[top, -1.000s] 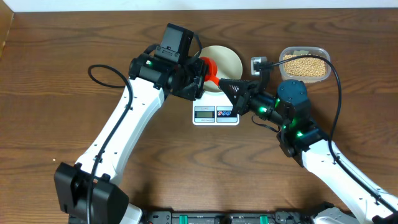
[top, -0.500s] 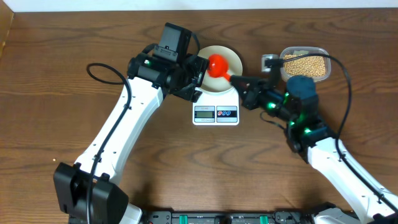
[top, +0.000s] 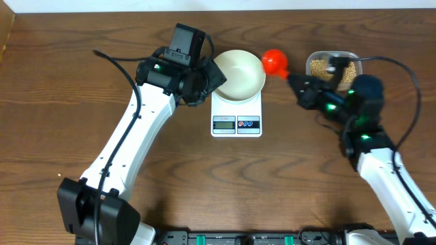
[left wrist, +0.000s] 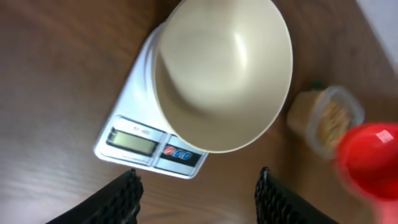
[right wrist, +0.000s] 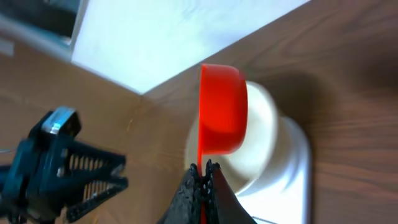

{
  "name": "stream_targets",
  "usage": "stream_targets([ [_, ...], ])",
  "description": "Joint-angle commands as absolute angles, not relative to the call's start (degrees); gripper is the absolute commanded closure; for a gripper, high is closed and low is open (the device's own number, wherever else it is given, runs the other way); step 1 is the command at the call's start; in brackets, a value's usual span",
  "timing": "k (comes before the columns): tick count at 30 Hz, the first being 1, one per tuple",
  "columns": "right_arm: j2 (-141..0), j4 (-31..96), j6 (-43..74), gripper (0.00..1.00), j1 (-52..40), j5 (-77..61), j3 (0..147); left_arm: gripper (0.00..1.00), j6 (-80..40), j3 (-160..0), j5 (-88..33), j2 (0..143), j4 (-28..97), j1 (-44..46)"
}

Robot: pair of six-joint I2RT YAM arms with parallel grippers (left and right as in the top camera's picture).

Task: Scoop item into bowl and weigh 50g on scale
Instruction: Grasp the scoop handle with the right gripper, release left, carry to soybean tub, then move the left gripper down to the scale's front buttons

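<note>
Overhead straight down; both wrist views close on bowl [left wrist: 224,68]

Bowl [top: 238,73] cream-white; scale [top: 236,109] white; scoop [top: 274,61] red; beans [top: 319,67] tan; table [top: 68,102] brown.

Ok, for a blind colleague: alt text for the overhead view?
An empty white bowl sits on a scale; the right tool holds a red scoop between it and a container of beans. The left tool is open beside the bowl.
</note>
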State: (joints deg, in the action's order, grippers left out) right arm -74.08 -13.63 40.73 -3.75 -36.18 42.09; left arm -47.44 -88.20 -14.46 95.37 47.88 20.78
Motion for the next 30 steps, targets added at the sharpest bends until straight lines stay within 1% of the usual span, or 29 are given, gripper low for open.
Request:
stream_targets([
  [1,-70.8,-11.4,38.5,0.99,2.4,-42.4,43.1,0.40,-30.8,-88.3,-12.6,95.5,49.3,20.6],
  [2,-70.3,-10.4,38.0,0.99,3.9,-43.2,43.1,0.40,-27.5,-88.3,-12.6,95.5,49.7,20.6],
  [3,-69.4,-8.0,36.8,0.99,7.1,-44.5,43.1,0.44,-23.4,-88.2,-12.6,95.5,50.0,20.6],
  [5,-68.6,-5.8,35.3,0.99,10.2,-45.4,43.1,0.46,-21.2,-88.2,-12.6,95.5,50.5,20.6],
  [6,-68.2,-4.6,34.5,0.99,11.7,-45.6,43.1,0.49,-20.8,-88.0,-12.6,95.5,50.7,20.6],
  [7,-67.9,-3.1,33.6,0.99,13.5,-45.6,43.1,0.57,-20.8,-87.6,-12.6,95.5,50.8,20.6],
  [9,-67.6,-1.2,32.7,0.99,15.8,-45.8,43.1,0.67,-20.6,-86.5,-12.6,95.5,50.8,20.9],
  [10,-67.5,-0.3,32.2,0.99,16.8,-46.1,43.1,0.77,-20.3,-85.8,-12.6,95.5,50.7,21.1],
  [11,-67.5,0.0,31.9,0.99,17.3,-46.4,43.1,0.81,-19.9,-85.1,-12.5,95.5,50.7,21.6],
  [12,-67.5,0.6,31.0,0.99,18.0,-47.0,43.1,0.91,-19.9,-84.2,-12.5,95.5,50.7,22.0],
  [17,-67.5,1.7,28.3,0.99,18.8,-47.1,43.1,0.92,-19.9,-79.7,-12.3,95.5,48.8,24.6],
  [26,-67.5,2.7,26.7,0.99,18.9,-46.6,43.1,0.92,-20.0,-72.1,-12.3,95.5,40.3,30.1],
  [30,-67.5,3.5,26.6,0.99,18.9,-46.6,43.1,0.93,-21.9,-68.6,-8.3,95.5,37.5,33.5],
])
